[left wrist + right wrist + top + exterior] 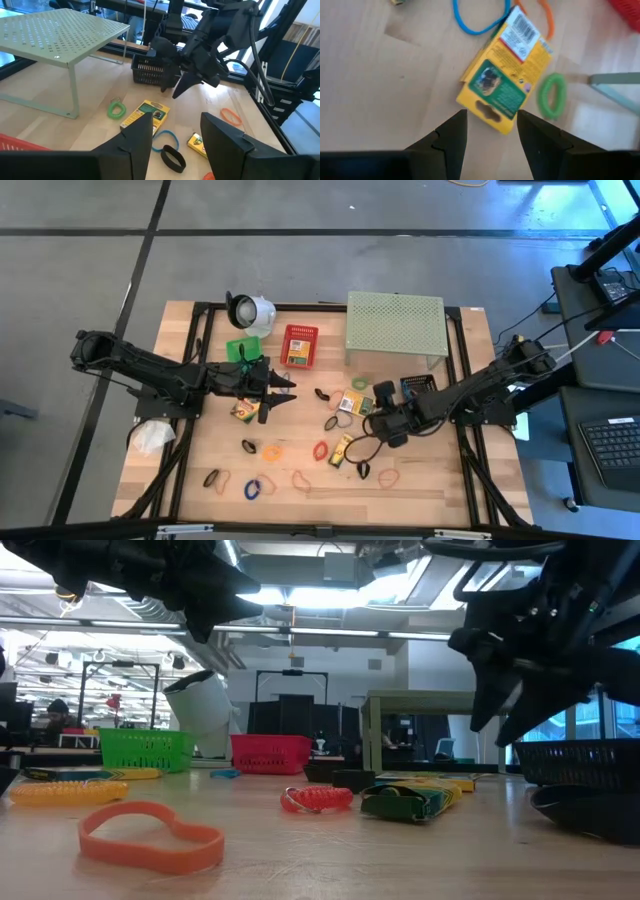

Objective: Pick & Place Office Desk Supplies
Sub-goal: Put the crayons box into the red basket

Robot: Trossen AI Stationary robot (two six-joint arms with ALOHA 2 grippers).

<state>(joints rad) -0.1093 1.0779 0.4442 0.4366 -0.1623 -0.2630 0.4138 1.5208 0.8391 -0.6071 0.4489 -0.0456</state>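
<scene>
Crayon box (506,82) lay flat on the wooden table (380,100), just ahead at 12 o'clock of my right gripper (491,131), whose 2 fingers stood spread and empty. It looked light, stiff cardboard, best pinched across its narrow sides. My left gripper (283,388) waited, also spread.

Past the left gripper (176,132), whose two dark fingers stand apart with nothing between them, a yellow-and-green crayon box (145,115) lies flat on the wooden table (95,95). A green rubber band (116,109) sits near it, beside a leg of the pale green perforated shelf (55,32). A black band (173,157) and a blue band (165,140) lie closer. The right gripper (182,85) hangs above the table before a dark basket (150,72), apparently empty.
</scene>
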